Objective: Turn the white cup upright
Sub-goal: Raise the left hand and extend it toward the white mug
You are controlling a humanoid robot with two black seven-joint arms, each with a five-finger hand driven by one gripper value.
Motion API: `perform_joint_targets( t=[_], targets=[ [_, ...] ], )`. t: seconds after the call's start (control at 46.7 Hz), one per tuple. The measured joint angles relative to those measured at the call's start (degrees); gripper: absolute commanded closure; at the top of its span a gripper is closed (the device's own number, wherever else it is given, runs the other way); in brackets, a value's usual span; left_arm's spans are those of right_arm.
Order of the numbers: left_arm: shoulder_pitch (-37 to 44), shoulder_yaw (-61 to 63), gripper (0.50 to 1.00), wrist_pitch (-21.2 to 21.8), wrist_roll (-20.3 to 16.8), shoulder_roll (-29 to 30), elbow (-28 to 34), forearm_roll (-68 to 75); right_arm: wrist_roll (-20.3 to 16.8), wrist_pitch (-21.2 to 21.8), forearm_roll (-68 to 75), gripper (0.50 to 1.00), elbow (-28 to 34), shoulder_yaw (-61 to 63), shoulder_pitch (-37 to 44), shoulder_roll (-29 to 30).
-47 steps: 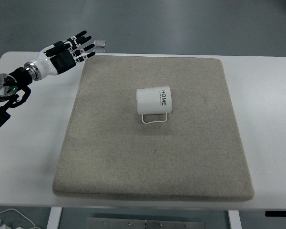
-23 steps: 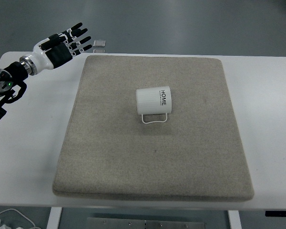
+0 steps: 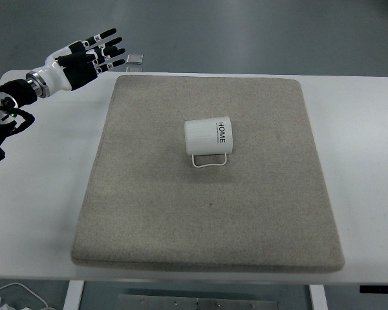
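So the white cup (image 3: 208,136) is lying on its side mid-mat (image 3: 149,213), long axis running left-right with the handle toward the camera, while the left hand (image 3: 84,58), fingers spread and empty, hovers well off at the far-left corner.

White table (image 3: 362,135), grey felt mat (image 3: 207,206) lying flat on it (covering only the middle).

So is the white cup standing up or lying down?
Lying down. The white cup rests on its side on the beige mat, its handle flat against the mat and its "HOME" print turned sideways.
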Motion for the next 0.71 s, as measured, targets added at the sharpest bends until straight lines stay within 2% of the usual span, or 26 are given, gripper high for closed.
perform_joint_targets(
  t=[0.107,0.193,0.407,0.707],
  targets=[
    [-0.5,0.0,0.51,0.1,-3.4,0.3,-0.1,6.4,0.0,0.0,0.0,0.57,0.0,0.0,0.0,0.0],
    [-0.9,0.1,0.508,0.2,-4.6,1.1,-0.4,10.7,0.0,0.0,0.0,0.57,0.0,0.0,0.0,0.0],
    [-2.2,0.8,0.508,0.5,-4.8,4.4,-6.0,17.2,0.0,0.0,0.0,0.57,0.0,0.0,0.0,0.0],
    [-2.2,0.9,0.51,0.8,-4.8,4.9,-14.6,27.5,0.0,0.0,0.0,0.57,0.0,0.0,0.0,0.0]
  ],
)
